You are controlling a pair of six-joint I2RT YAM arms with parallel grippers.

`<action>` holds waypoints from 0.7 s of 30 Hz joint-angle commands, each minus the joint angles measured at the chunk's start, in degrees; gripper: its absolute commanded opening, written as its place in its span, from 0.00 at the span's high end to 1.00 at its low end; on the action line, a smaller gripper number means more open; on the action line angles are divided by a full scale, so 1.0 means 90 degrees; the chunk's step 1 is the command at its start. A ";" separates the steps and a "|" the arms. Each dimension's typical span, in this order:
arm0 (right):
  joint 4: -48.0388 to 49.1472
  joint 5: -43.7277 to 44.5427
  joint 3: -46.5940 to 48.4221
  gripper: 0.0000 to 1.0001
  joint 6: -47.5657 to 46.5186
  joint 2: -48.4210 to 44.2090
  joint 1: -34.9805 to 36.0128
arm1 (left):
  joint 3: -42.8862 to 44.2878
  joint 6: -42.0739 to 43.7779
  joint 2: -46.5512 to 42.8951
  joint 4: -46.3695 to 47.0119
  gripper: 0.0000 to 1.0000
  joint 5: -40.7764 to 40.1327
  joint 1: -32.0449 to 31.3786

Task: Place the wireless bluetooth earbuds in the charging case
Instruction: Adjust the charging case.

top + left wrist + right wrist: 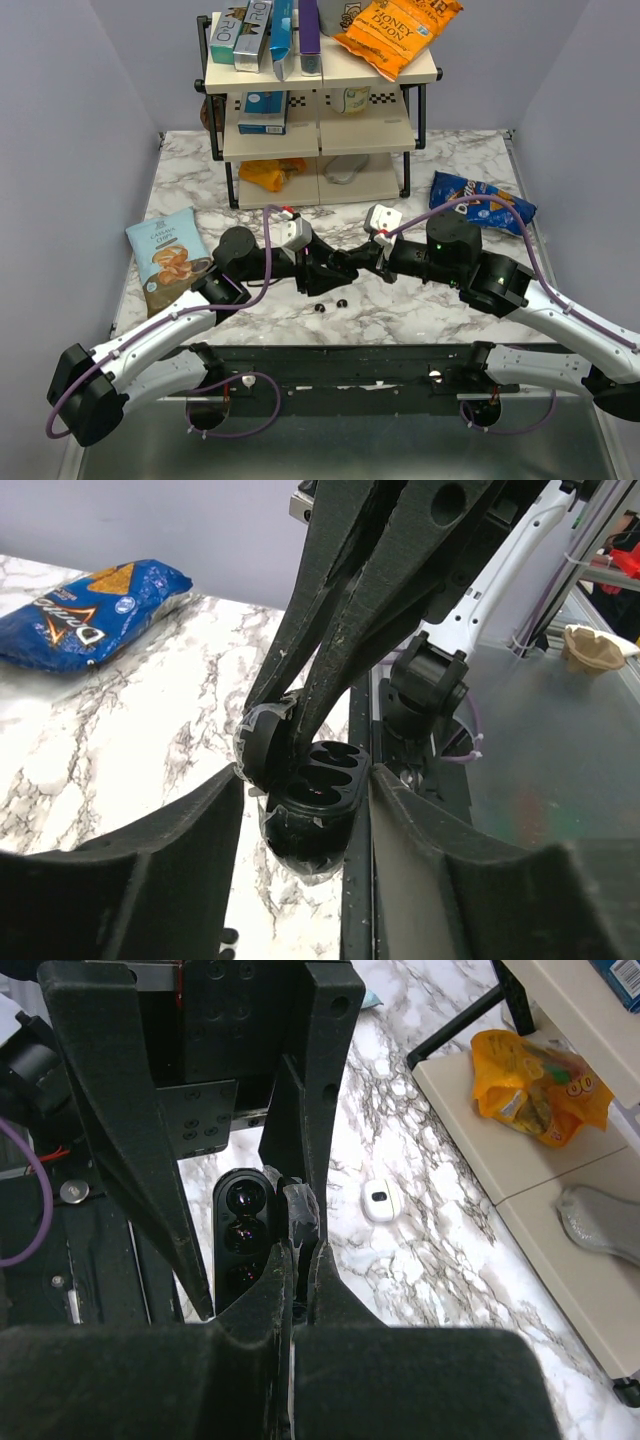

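Though case (322, 780) open, buds (320, 307) on tbl (400, 300)

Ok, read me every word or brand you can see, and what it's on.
"HONEY DIJON": orange chip bag on the top shelf.
"Doritos": blue chip bag.
Print on the shelf boxes and the pale blue snack bag: too small to read.

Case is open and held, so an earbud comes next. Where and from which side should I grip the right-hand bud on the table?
Take the right-hand earbud across its rounded body, straight down from above: it lies low on the table, too small for a side approach. Probably close on its near and far sides, since the other earbud lies close on its left.
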 commanded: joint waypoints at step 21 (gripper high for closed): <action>-0.0082 0.0122 0.0228 0.75 0.0152 0.0083 0.0074 | -0.0319 0.0087 -0.0242 0.0526 1.00 0.0029 0.0047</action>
